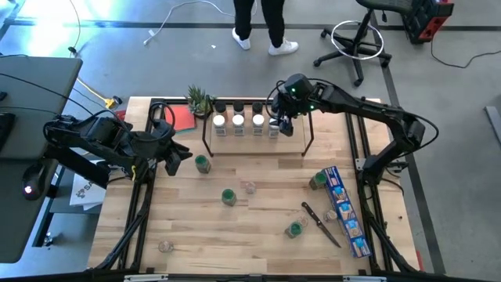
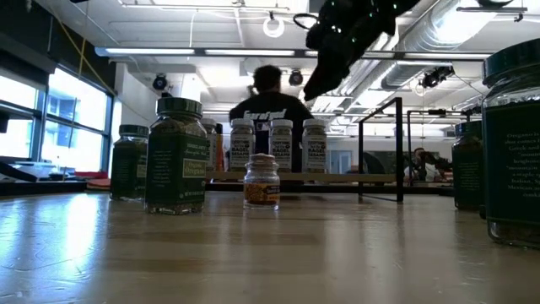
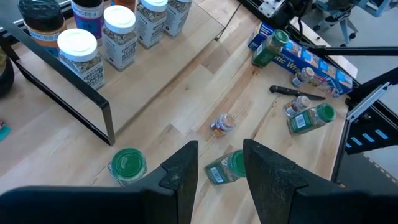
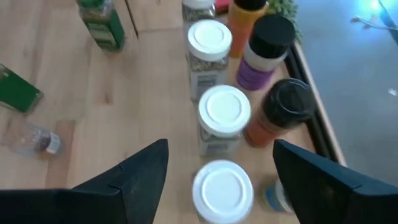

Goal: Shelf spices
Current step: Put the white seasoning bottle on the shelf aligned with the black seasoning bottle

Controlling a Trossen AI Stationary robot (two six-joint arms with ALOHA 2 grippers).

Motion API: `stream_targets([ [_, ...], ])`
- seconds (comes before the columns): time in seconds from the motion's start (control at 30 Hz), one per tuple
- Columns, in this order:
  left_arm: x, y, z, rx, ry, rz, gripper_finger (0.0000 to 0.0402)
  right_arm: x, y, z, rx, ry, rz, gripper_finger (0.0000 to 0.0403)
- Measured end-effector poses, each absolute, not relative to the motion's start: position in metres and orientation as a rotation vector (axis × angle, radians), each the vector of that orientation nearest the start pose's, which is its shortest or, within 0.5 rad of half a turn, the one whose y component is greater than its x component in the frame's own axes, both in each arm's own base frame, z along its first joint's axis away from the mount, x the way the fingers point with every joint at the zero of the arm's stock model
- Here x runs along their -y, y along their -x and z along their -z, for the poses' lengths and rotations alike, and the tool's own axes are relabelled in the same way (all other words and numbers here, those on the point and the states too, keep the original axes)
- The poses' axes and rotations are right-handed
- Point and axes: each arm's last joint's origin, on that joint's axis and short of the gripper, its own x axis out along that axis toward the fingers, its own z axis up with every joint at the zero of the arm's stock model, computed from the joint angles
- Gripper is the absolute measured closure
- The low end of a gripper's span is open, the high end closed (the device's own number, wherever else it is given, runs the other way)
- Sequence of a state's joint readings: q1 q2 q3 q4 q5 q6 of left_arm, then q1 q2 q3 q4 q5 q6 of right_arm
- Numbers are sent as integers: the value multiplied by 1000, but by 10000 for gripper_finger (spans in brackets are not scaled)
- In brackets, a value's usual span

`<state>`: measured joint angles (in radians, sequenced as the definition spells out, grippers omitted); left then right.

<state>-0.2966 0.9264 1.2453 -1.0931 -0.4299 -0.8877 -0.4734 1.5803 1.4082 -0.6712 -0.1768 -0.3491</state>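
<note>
Bright ceiling lights point(image 2: 272, 25) and windows point(image 2: 80, 118) light the room evenly, glare whitens the floor corner point(image 1: 43, 31), near jars point(image 2: 513, 143) look blurred and dark, and the person point(image 2: 268, 105) is motion-smeared.

A row of jars point(image 1: 238, 123) stands on the shelf point(image 1: 305, 141) at the back of the table point(image 1: 196, 227). The right gripper point(image 1: 282, 125) hangs over the right end of that row. More jars point(image 1: 228, 196) are scattered in front of the shelf, and a box point(image 1: 345, 211) and a knife point(image 1: 320, 223) lie on the right.
</note>
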Motion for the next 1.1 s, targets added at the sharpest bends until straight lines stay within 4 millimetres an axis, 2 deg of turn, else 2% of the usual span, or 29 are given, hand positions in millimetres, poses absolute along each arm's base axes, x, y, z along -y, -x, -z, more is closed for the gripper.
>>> stream_targets([
  [0.1, 30, -140, -383, -607, 574, -429, 280, 139, -305, -330, -849, 63, 124, 122],
  [0.2, 30, -140, -383, -607, 575, -429, 280, 125, -306, -333, -898, 31, 89, 134],
  [0.3, 30, -140, -383, -607, 575, -430, 280, 108, -307, -324, -958, 12, 30, 154],
  [0.4, 30, -140, -383, -606, 575, -431, 280, 92, -309, -306, -1012, 10, -23, 177],
  [0.5, 30, -140, -383, -602, 573, -437, 280, 85, -313, -289, -1007, -20, -10, 207],
  [0.73, 30, -140, -383, -600, 570, -443, 280, 94, -313, -251, -969, -85, 145, 286],
  [0.9, 30, -140, -383, -602, 581, -439, 280, 102, -312, -244, -926, -85, 177, 325],
  [1.1, 30, -140, -383, -599, 596, -444, 280, 112, -310, -237, -934, -106, 207, 336],
])
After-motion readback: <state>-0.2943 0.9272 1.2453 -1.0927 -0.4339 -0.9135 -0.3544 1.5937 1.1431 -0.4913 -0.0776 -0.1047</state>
